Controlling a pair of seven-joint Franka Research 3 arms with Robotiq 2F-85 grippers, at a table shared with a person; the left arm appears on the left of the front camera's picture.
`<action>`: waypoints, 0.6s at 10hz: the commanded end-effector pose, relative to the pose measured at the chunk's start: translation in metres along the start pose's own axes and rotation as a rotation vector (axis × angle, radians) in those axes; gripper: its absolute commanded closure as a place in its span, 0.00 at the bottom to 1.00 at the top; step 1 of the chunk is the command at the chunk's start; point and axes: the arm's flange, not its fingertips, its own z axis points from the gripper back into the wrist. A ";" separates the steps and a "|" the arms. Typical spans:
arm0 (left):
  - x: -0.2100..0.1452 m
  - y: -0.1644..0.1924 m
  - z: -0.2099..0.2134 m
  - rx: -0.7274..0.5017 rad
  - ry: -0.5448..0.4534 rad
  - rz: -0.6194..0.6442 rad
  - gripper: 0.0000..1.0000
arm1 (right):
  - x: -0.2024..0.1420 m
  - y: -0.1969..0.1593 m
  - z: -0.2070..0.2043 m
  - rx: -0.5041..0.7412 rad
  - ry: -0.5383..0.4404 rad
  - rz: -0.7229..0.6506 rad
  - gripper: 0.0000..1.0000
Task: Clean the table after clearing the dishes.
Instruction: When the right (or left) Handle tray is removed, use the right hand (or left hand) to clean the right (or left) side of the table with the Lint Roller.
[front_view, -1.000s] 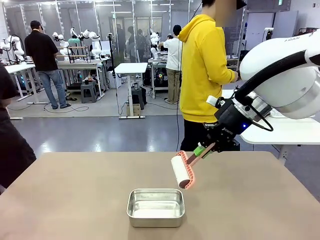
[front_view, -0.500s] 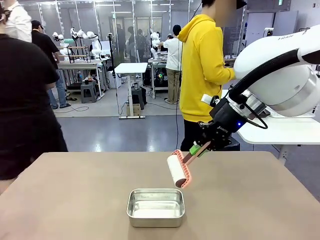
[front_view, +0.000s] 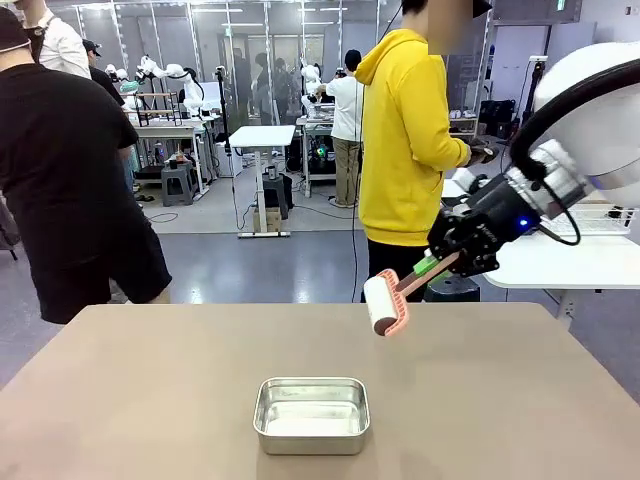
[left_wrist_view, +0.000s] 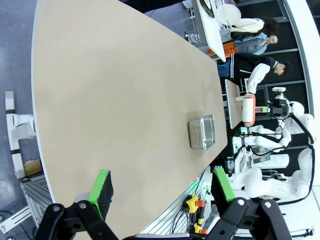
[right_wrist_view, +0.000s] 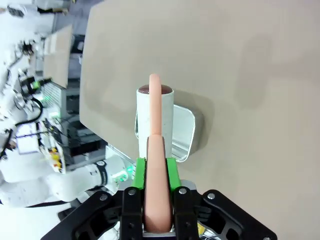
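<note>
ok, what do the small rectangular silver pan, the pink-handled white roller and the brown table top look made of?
Small rectangular silver pan: metal, likely stainless steel, brushed; soft reflections. Pink-handled white roller: smooth plastic handle, roll probably paper, matte. Brown table top: matte laminate, perhaps; no grain, no glare.

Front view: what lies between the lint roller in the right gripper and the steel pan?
Only bare table. The lint roller, clamped in the right gripper, hangs above it, apart from the steel pan. The front view shows this.
</note>
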 end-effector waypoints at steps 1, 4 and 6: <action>-0.003 -0.002 0.004 -0.002 0.005 0.000 0.00 | 0.014 -0.036 -0.004 0.084 -0.039 -0.066 0.80; -0.003 -0.002 0.004 -0.002 0.005 0.000 0.00 | 0.045 -0.096 -0.028 0.112 -0.084 -0.103 0.80; -0.003 -0.002 0.004 -0.002 0.005 0.000 0.00 | 0.060 -0.127 -0.044 0.107 -0.073 -0.091 0.80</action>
